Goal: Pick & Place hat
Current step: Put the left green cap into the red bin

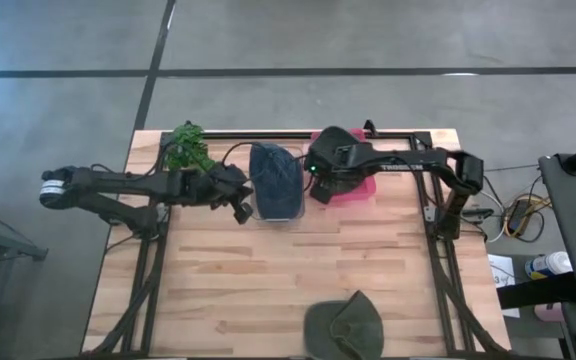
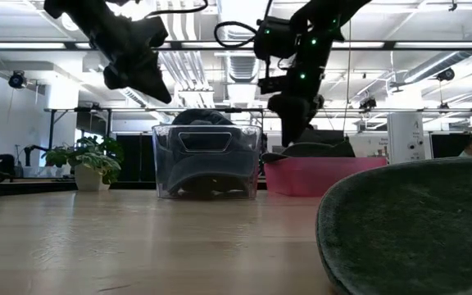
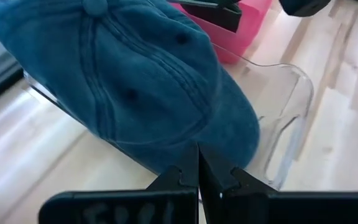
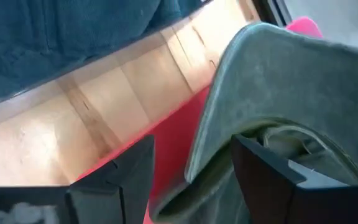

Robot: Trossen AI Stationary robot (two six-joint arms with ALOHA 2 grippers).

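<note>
There are 3 hats: 1 blue hat [image 1: 276, 178] in the clear bin, 1 grey-green hat [image 1: 340, 140] at the pink bin, and 1 green hat [image 1: 344, 327] lying alone at the near edge of the worktop [image 1: 268, 270]. There are 2 bins: 1 clear bin [image 1: 268, 212] and 1 pink bin [image 1: 358, 192]. There is 1 potted plant [image 1: 187, 148]. 2 arms reach over the worktop.

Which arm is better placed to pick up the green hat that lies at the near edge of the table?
Neither is near, but the left arm seems the better choice. The left gripper is shut and empty beside the clear bin. The right gripper is busy with a grey-green hat over the pink bin.
</note>
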